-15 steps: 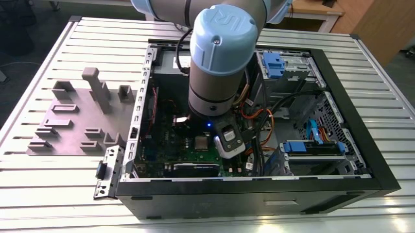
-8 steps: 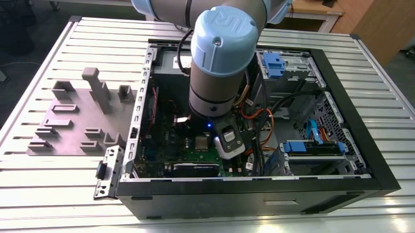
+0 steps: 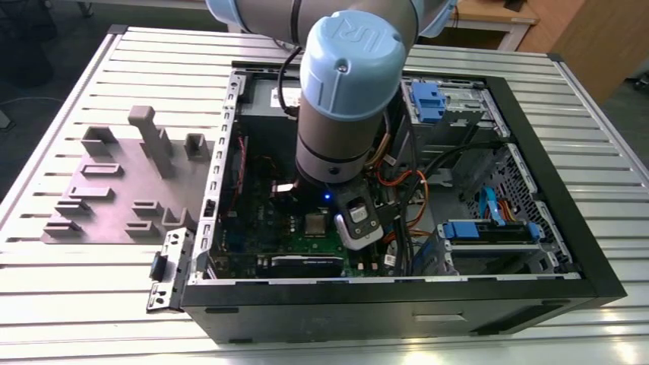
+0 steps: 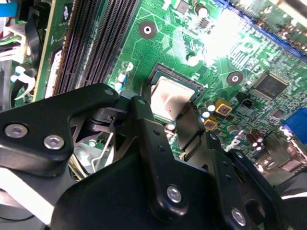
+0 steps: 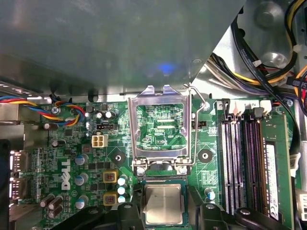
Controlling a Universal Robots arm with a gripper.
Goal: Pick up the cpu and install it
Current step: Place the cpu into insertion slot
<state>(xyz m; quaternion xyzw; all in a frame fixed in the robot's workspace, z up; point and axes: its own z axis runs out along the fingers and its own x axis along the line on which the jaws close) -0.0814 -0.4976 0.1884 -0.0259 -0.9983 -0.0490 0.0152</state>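
The cpu (image 5: 163, 203) is a flat silvery square lying in its socket on the green motherboard (image 5: 76, 158). In the second wrist view the cpu (image 4: 173, 97) lies with a dark socket edge around it. My gripper (image 5: 165, 215) hangs just over it, its black fingers (image 5: 125, 212) closed on either side of the chip against the chip's edges. It looks closed on the chip, with nothing lifted. The silver socket frame (image 5: 160, 129) is flipped open beside the cpu. In the exterior view the arm (image 3: 345, 99) reaches down into the computer case (image 3: 406, 289).
Memory slots (image 5: 240, 158) run beside the socket. Bundled cables (image 5: 268, 62) and blue drive brackets (image 3: 487, 232) fill the case toward the exterior view's right. A grey fixture plate (image 3: 112, 190) with blocks lies on the slatted table at the exterior view's left.
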